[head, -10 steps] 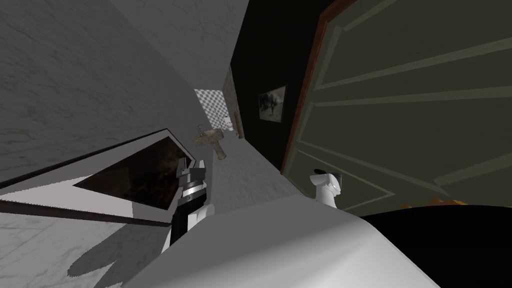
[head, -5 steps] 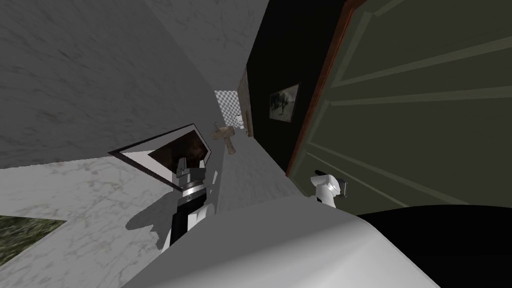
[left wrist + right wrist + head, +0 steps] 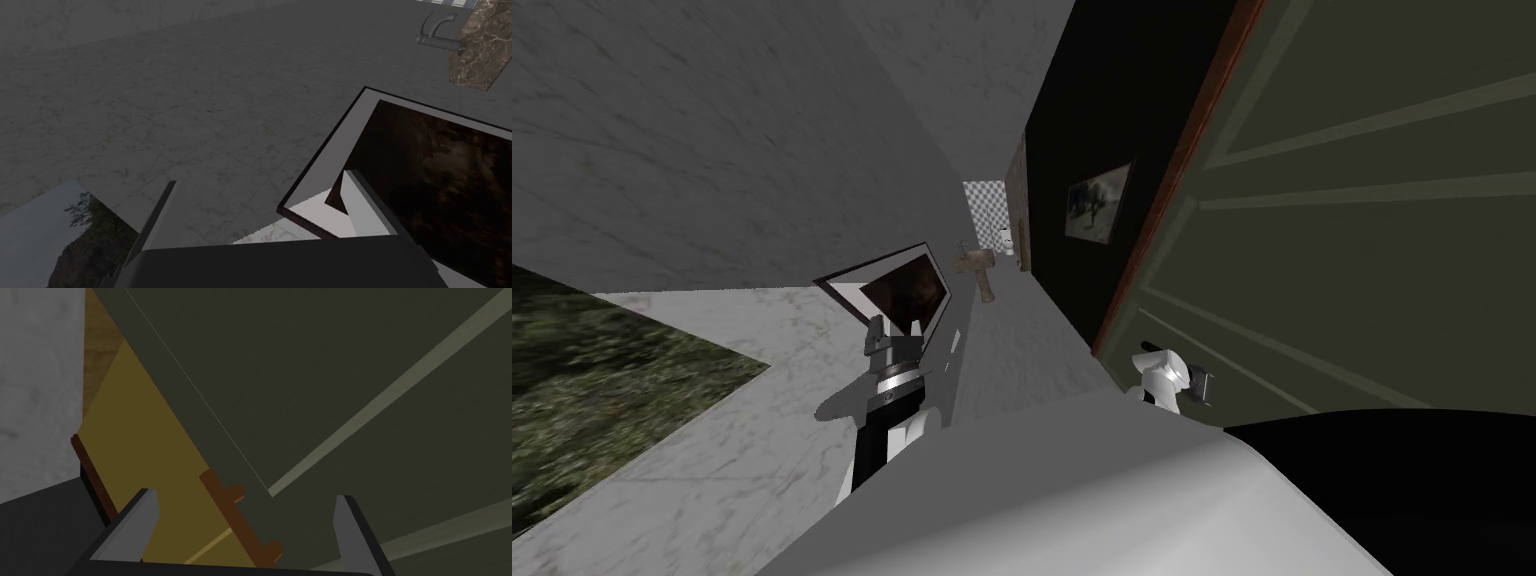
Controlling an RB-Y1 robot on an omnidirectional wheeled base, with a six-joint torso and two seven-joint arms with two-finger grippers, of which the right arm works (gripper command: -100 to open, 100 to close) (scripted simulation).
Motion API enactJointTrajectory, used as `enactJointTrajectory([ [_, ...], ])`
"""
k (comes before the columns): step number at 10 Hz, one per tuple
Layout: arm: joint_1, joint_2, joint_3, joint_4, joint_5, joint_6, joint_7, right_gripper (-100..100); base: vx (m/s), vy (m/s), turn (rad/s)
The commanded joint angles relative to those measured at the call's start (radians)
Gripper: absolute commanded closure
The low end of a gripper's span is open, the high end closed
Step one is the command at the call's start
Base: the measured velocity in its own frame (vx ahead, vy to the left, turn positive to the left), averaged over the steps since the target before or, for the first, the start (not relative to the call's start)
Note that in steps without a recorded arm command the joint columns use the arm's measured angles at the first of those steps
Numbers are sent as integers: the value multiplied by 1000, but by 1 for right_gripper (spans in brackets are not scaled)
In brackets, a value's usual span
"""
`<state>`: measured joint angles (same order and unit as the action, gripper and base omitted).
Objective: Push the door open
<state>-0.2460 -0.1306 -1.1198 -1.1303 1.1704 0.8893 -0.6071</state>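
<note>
A dark olive panelled door (image 3: 1372,200) with a red-brown edge (image 3: 1167,200) takes up the right of the head view and stands ajar on a corridor. My right gripper (image 3: 1200,381) is low against the door's face near that edge; whether it touches I cannot tell. In the right wrist view the right gripper (image 3: 245,523) is open, and the door's panel (image 3: 350,388) lies close ahead of its fingers (image 3: 354,528). A red-brown bracket (image 3: 240,520) and a yellow-brown floor strip (image 3: 145,453) sit between them. My left gripper (image 3: 892,335) is held up to the left, open (image 3: 260,210).
The corridor past the door edge holds a pedestal sink (image 3: 978,266) and a toilet (image 3: 1005,240). A framed picture (image 3: 1100,200) hangs on the dark wall. A dark framed picture (image 3: 904,290) hangs by my left hand. Greenery (image 3: 592,390) lies at left, a black area (image 3: 1412,490) at lower right.
The whole head view has shifted: I have moved, so the door edge, the corridor and the framed picture slid right, and greenery came in at the left. My left arm kept its pose; my right gripper swung out a little to the right.
</note>
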Motion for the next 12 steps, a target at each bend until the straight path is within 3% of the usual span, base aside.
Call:
enactJointTrajectory([
  [1,-11,-1,-25,22,26,27,-11,-100,-106,-47,296],
  [4,-29,-3,-60,54,64,65,-26,-100,-105,-51,275],
  [11,-90,-8,-183,164,196,197,-78,-100,-143,-33,350],
  [12,-93,-9,-192,172,205,206,-81,-100,-113,-13,213],
])
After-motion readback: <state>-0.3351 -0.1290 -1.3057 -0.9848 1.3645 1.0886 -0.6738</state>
